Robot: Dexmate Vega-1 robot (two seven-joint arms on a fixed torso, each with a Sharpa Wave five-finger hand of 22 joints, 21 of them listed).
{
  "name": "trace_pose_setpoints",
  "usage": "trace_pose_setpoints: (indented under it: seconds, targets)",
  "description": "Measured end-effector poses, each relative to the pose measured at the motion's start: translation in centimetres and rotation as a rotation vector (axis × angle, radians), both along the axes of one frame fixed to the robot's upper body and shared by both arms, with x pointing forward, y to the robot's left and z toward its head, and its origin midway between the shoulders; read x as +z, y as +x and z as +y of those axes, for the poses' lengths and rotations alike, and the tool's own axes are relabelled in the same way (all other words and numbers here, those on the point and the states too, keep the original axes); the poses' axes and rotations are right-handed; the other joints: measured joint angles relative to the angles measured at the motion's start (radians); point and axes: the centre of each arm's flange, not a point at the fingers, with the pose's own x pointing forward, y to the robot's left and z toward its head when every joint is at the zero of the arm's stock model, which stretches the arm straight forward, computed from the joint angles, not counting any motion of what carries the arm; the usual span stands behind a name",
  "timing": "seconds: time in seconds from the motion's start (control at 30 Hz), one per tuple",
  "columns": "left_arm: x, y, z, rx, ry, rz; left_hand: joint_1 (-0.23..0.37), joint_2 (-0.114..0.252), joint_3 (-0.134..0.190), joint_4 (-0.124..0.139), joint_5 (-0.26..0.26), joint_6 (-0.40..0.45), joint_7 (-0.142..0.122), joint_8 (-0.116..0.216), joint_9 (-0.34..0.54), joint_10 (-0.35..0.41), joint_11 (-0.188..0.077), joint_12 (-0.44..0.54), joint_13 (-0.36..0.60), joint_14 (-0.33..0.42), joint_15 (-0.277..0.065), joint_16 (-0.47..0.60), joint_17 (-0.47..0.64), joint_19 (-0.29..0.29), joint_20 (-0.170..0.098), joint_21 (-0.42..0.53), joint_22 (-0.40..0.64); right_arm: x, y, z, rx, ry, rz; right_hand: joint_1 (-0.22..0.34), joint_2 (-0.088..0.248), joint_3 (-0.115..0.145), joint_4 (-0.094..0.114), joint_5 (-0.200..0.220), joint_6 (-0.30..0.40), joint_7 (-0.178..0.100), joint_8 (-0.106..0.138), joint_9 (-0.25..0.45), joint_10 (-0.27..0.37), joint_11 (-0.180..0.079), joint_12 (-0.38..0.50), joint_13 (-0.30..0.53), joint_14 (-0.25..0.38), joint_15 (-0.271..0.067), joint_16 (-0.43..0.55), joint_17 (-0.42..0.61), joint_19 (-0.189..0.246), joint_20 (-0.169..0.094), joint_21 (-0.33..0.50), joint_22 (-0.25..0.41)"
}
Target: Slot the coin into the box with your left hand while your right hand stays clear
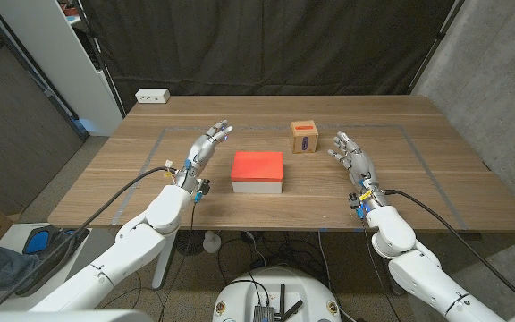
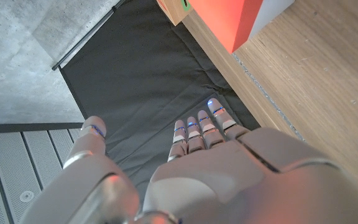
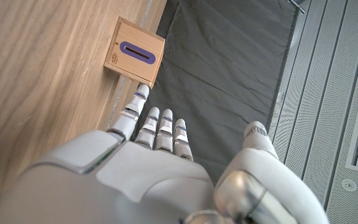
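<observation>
Head view: left hand (image 1: 206,146) and right hand (image 1: 351,157) flank red block (image 1: 257,167)

- No legible text, numbers or brand names in any view.
- Wooden box (image 3: 134,58): a small printed mark beside the purple-rimmed slot (image 3: 136,53), too small to read.

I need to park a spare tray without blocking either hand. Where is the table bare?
Bare: the far strip behind the red-topped block and wooden slot box, plus both outer ends beyond the left hand and right hand. Crowded: the middle between the hands.
</observation>
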Motion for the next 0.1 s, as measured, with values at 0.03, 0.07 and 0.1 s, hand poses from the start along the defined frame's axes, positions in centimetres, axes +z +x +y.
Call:
trace_pose_setpoints:
  seconds: [0.03,0.07,0.1]
  targets:
    - [-0.16,0.01,0.04,-0.005,-0.009,0.004,0.000,0.000,0.000,0.000,0.000,0.000,0.000,0.004,0.000,0.000,0.000,0.000,0.000,0.000,0.000,0.000,0.000,0.000,0.000,0.000,0.000,-0.02,-0.02,-0.14,-0.001,0.000,-0.002,0.000,0.000,0.000,0.000,0.000,0.000,0.000,0.000,0.000,0.000,0.000,0.000,0.000,0.000,0.000,0.000,0.000,0.000,0.000,0.000,0.000]
    - [-0.27,0.02,0.05,-0.006,-0.012,0.006,0.000,0.000,0.000,0.000,0.000,0.001,0.001,0.004,0.000,0.000,0.000,0.000,0.000,0.000,0.000,0.000,0.000,0.000,0.000,0.000,0.000,-0.02,-0.02,-0.18,-0.001,0.000,-0.002,0.000,0.000,0.000,0.000,0.000,0.000,0.000,0.000,0.000,0.000,0.000,0.000,0.000,0.000,0.000,0.000,0.000,0.000,0.000,0.000,0.000]
    - [-0.30,0.01,0.06,-0.010,-0.017,0.007,0.000,0.000,0.000,0.000,0.000,0.002,0.002,0.005,0.000,0.000,0.000,0.000,0.000,0.000,0.000,0.000,0.000,0.000,0.000,0.000,0.000,-0.02,-0.04,-0.28,-0.001,0.001,-0.004,0.000,0.000,0.000,0.000,0.000,0.000,0.000,0.000,0.000,0.000,0.000,0.000,0.000,0.000,0.000,0.000,0.000,0.000,0.000,0.000,0.000]
